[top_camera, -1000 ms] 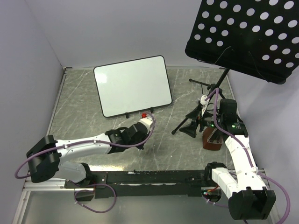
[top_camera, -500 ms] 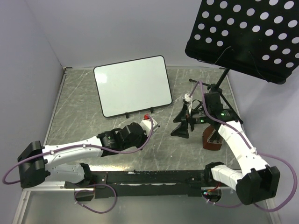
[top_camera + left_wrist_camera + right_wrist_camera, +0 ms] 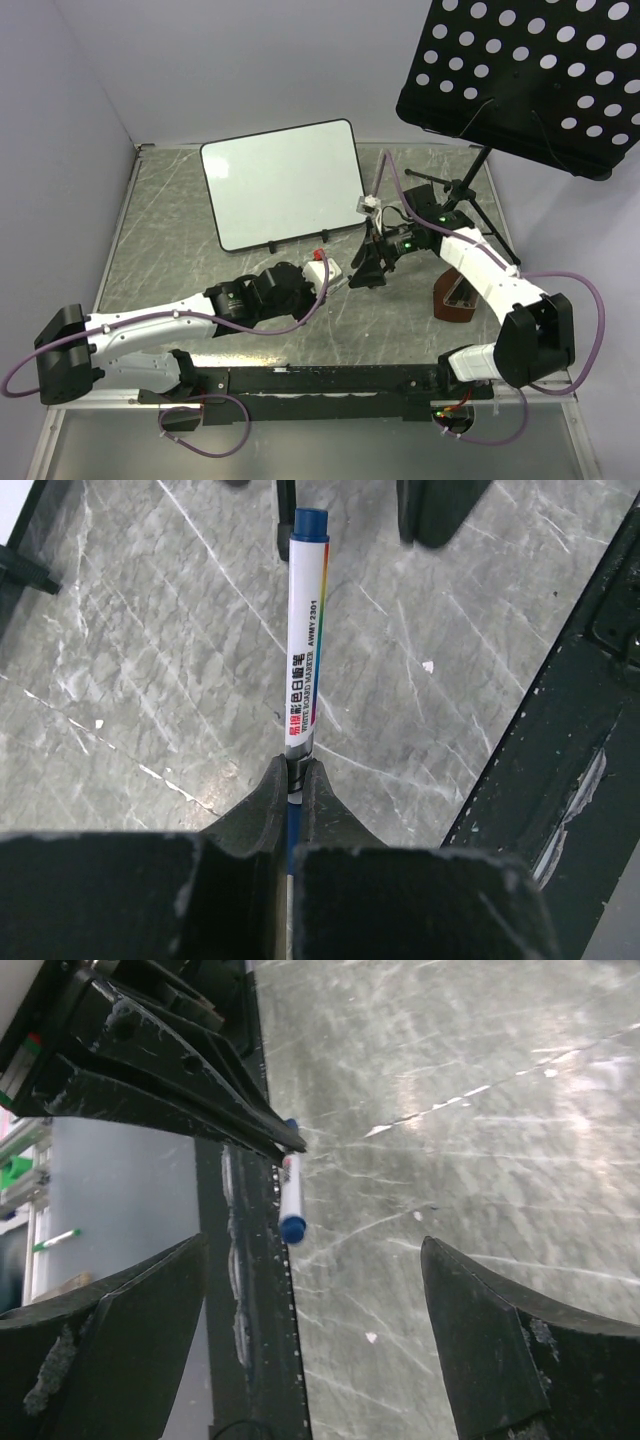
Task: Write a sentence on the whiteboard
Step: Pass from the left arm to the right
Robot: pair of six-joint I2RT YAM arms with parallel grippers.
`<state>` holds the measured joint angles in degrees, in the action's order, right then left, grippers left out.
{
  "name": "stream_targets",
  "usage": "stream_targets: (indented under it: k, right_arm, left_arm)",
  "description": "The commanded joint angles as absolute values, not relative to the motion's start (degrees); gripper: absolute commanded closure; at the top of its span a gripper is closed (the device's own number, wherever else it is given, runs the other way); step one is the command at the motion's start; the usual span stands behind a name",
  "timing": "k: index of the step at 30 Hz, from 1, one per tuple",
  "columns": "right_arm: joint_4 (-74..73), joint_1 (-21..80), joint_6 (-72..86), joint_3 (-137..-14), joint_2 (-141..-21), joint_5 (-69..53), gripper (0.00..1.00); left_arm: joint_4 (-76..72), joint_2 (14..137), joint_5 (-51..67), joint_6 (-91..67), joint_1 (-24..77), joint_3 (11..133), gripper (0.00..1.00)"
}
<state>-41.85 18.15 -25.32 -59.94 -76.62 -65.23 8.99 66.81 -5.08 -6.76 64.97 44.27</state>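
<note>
The whiteboard (image 3: 283,185) leans at the back left of the table, white with a thin black rim. No blue sentence shows on it. My left gripper (image 3: 326,272) (image 3: 296,769) is shut on a whiteboard marker (image 3: 305,630), a white barrel with a blue cap pointing away from the jaws. My right gripper (image 3: 362,274) (image 3: 312,1250) is open just right of the left one. In the right wrist view the marker's capped end (image 3: 291,1205) hangs ahead of its spread fingers (image 3: 505,1350), untouched, held by the left gripper's fingers (image 3: 190,1110).
A black perforated music-stand panel (image 3: 520,80) overhangs the back right, its tripod (image 3: 450,195) standing on the table behind my right arm. A brown block (image 3: 455,300) sits by the right arm. A black rail (image 3: 330,380) runs along the near edge.
My right gripper has swung left from beside the brown block to right next to the left gripper. My left gripper has shifted slightly right, still holding the marker.
</note>
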Motion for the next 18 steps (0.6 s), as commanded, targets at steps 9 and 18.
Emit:
stream_targets:
  k: [9,18]
  right_arm:
    - [-44.5,24.5,-25.0,-64.5,-81.4,-66.1,0.29]
    - [-44.7,27.0,-25.0,-65.1,-83.3,-63.8,0.45]
  left_arm:
    - [5.5,68.8,-3.3,-5.1,65.3,48.2,0.99]
    - [5.4,69.4,-3.8,-5.4,65.3,48.8,0.99]
